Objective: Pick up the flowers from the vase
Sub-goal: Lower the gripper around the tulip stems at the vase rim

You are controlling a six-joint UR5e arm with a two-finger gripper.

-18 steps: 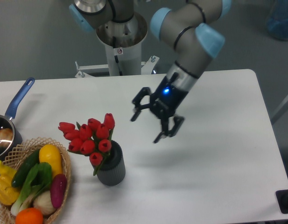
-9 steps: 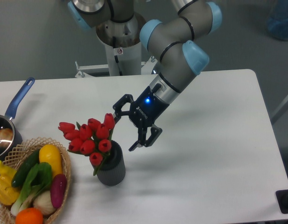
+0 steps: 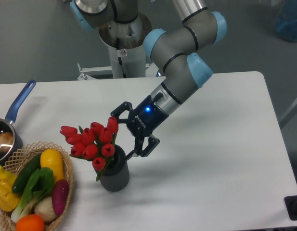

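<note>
Fingers spread, the gripper [image 3: 124, 134] reaches the flowers [image 3: 92, 140], not yet grasped, standing in the vase [image 3: 115, 173] near the tabletop's front edge.

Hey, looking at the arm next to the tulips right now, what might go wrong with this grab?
1. The open gripper comes at the flowers from the side, so a finger could crush a bud rather than close on the stems.
2. The vase is small and stands free; a sideways push or a snagged stem might tip or lift it.
3. The basket sits close by, where a toppled vase could land.
</note>
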